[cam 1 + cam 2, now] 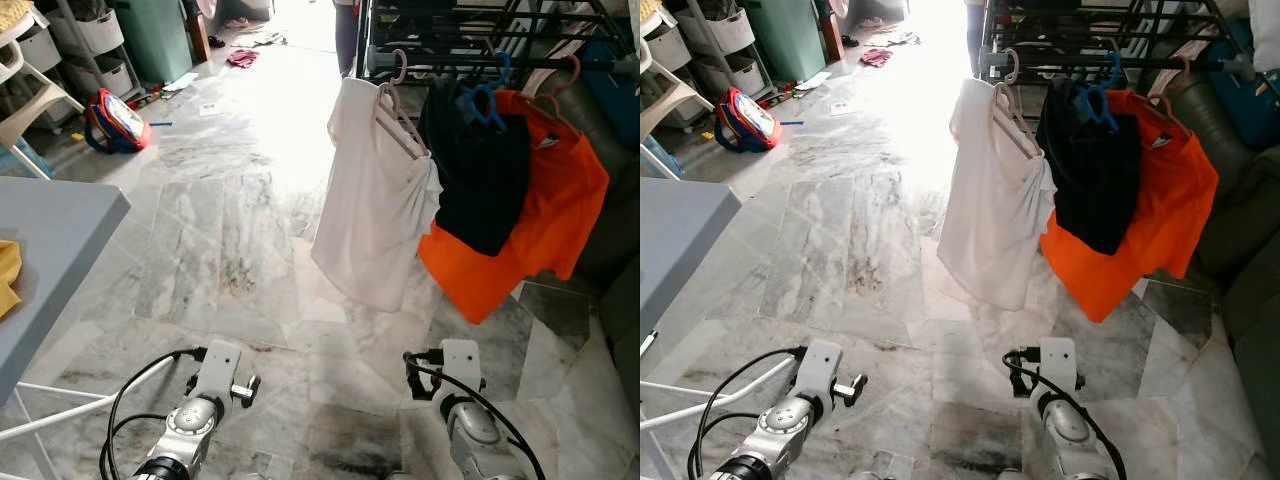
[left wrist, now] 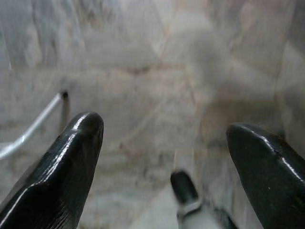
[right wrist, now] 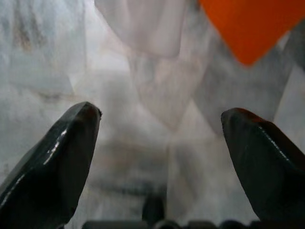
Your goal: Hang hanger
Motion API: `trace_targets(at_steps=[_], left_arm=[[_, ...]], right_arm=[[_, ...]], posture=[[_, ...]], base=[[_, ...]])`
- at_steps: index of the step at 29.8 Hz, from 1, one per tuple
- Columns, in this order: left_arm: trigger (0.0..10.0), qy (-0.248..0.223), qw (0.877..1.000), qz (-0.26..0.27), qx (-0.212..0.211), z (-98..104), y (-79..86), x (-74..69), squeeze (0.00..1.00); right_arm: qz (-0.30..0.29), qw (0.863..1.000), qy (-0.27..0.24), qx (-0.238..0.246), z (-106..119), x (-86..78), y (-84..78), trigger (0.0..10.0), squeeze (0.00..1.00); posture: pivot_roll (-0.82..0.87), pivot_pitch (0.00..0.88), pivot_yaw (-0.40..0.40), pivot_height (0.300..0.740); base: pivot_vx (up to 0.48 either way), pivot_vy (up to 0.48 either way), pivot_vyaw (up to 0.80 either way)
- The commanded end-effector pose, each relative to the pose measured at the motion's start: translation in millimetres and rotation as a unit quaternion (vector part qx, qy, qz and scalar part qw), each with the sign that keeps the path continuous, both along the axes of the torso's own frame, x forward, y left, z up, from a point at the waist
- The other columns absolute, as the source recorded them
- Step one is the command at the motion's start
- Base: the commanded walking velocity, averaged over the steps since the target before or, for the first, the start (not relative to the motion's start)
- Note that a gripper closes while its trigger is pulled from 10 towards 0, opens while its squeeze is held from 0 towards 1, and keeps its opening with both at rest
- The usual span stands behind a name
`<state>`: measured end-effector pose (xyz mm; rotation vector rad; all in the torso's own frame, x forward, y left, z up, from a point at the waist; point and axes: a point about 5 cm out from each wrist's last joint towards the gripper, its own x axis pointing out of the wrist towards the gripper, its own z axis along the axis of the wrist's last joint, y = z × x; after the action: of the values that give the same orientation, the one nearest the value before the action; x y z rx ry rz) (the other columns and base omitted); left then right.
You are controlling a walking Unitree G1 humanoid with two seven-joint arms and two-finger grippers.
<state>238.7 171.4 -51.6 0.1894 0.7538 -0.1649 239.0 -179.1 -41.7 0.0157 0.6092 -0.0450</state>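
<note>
A white shirt (image 1: 375, 200) hangs on a pale hanger (image 1: 397, 118) from the dark drying rack (image 1: 440, 68) ahead on the right. Beside it hang a black garment (image 1: 480, 170) on a blue hanger (image 1: 485, 100) and an orange shirt (image 1: 555, 200) on a pinkish hanger (image 1: 560, 85). My two arms are low at the bottom edge, the left arm (image 1: 200, 410) and the right arm (image 1: 465, 420), well short of the rack. The left gripper (image 2: 164, 126) is open over bare marble floor. The right gripper (image 3: 162, 114) is open too, holding nothing, with the white shirt's hem (image 3: 143, 24) and the orange shirt (image 3: 252, 24) beyond it.
A grey table (image 1: 50, 240) with a yellow cloth (image 1: 8, 275) stands close on my left; its white leg (image 2: 33, 131) is near the left gripper. A red bag (image 1: 115, 120) and white chair (image 1: 25, 80) are far left. A dark sofa (image 1: 620, 330) lines the right.
</note>
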Motion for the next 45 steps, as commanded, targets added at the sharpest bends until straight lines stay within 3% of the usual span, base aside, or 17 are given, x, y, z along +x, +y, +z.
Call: trace_targets(at_steps=[1,8,15,23,30,34,38,45], left_arm=[[10.0,0.028,0.999,0.0,0.018,-5.9,2.8,-7.1,0.0],[10.0,0.055,0.998,0.005,0.029,-12.1,7.5,-16.3,0.0],[10.0,0.077,0.996,0.027,0.036,-18.9,19.5,-29.8,0.0],[10.0,0.082,0.996,0.033,0.017,-21.9,19.8,-36.1,0.0],[10.0,0.089,0.996,0.02,0.009,-25.5,14.4,-41.9,0.0],[10.0,0.076,0.997,0.021,-0.004,-22.6,8.6,-35.8,0.0],[10.0,0.068,0.997,0.014,-0.023,-20.0,1.4,-30.2,0.0],[10.0,0.075,0.997,-0.006,-0.031,-21.4,-4.6,-32.2,0.0]], right_arm=[[-0.014,0.999,0.044,0.005,-12.8,-14.2,-4.4,10.0,0.0],[-0.018,0.995,0.102,0.0,-27.2,-32.0,-9.6,10.0,0.0],[-0.022,0.994,0.107,0.007,-29.1,-34.3,-8.1,10.0,0.0],[-0.001,0.994,0.105,0.001,-31.1,-38.2,-4.5,10.0,0.0],[-0.025,0.997,0.08,0.002,-27.5,-35.1,-9.1,10.0,0.0],[0.005,0.999,0.042,-0.008,-18.7,-23.2,-7.0,10.0,0.0],[-0.01,1.0,-0.014,0.001,-4.5,-6.4,-9.6,10.0,0.0],[-0.03,0.997,-0.068,0.006,5.2,-2.4,-13.6,10.0,0.0]], posture=[[-0.09,0.064,0.037,0.74],[-0.09,0.062,0.034,0.74],[-0.08,0.07,0.029,0.74],[-0.06,0.076,0.016,0.74],[-0.07,0.055,0.004,0.74],[-0.08,0.053,0.008,0.74],[-0.13,0.058,0.03,0.74],[-0.2,0.072,0.028,0.74]], base=[[0.0,0.0,0.0],[0.0,0.0,0.0],[0.0,0.0,0.0],[0.0,0.0,0.0],[0.0,0.0,0.0],[0.0,0.0,0.0],[0.0,0.0,0.0],[0.117,0.0,0.0]])
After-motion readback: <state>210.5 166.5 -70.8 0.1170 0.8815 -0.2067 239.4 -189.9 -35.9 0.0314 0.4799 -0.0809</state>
